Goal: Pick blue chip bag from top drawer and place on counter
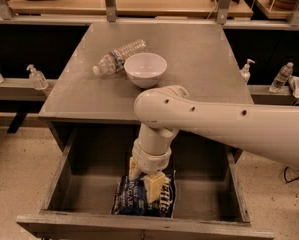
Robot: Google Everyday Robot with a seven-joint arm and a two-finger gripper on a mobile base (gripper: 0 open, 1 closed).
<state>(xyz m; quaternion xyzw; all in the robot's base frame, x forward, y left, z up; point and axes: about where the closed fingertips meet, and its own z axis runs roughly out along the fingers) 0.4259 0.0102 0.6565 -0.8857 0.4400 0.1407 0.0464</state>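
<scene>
1. The bag (pixel 134 201) lies flat on the floor of the open drawer (pixel 59 176), close to the front panel and about midway between the side walls.
2. The pincer (pixel 145 178) points straight down into the drawer at the bag's far edge. Its two fingers stand spread, one left and farther, one right and nearer, with nothing pinched.
3. The step in hand looks like the grasp. To do it well, the fingers should press down enough to gather a ridge of foil, then close slowly. A flat, slack bag gives little to hold, so a fold or the sealed edge is likely safer than the puffed middle.
4. The lift should go straight up until the bag clears the drawer walls and the near lip of the counter (pixel 204 59), which overhangs the far part of the drawer.
5. On the counter, the bowl (pixel 145 69) and bottle (pixel 118 58) sit left of centre, so the right half seems the easier spot.
6. The white lettering runs near-to-far along the bag's right side. Its top therefore probably points right, with the long axis running left-right and slightly skewed. The arm hides the far part, so this is a guess.
</scene>
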